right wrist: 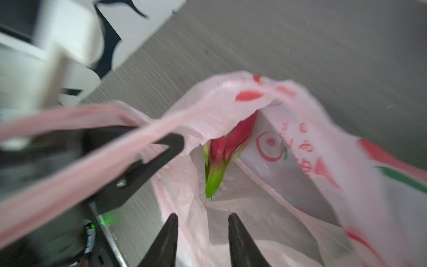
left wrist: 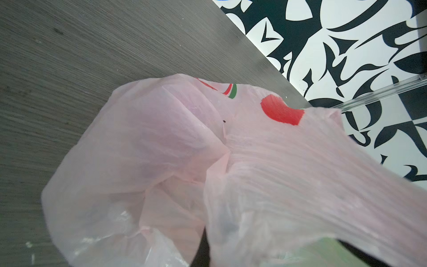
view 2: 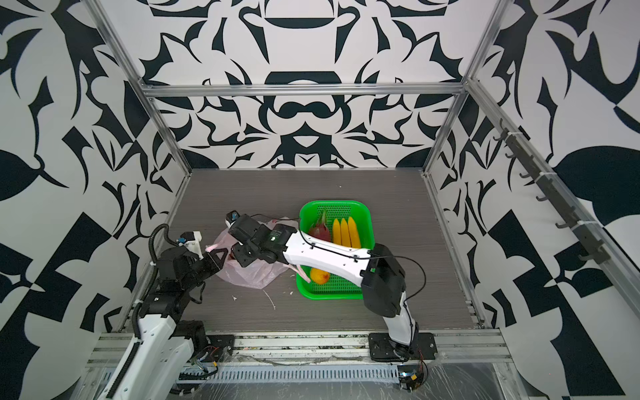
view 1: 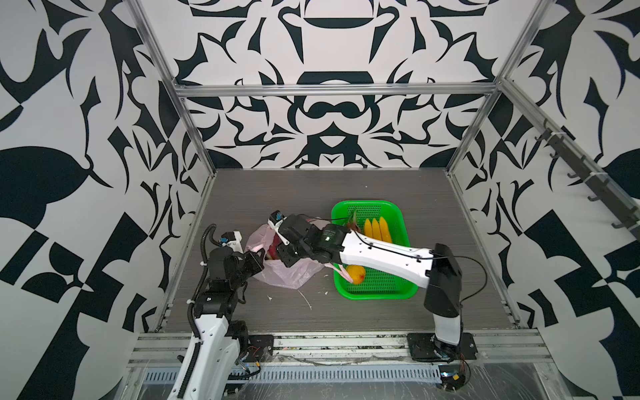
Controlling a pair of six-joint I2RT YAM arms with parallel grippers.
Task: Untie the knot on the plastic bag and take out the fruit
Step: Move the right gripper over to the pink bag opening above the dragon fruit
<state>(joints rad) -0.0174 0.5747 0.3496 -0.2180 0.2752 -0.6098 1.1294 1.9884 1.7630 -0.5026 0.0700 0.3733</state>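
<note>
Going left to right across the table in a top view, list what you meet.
left hand → plastic bag → round orange fruit → bananas, both fruits lying inside the green basket.

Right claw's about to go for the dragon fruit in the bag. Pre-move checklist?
1. mouth of plastic bag open: ok
2. left claw shut on bag handle, holding the mouth up: ok
3. right claw jaws apart, empty: ok
4. dragon fruit visible ahead of right claw, untouched: ok
5. bare mesh left in green basket: ok
6. more fruit hidden under the film: cannot tell
</note>
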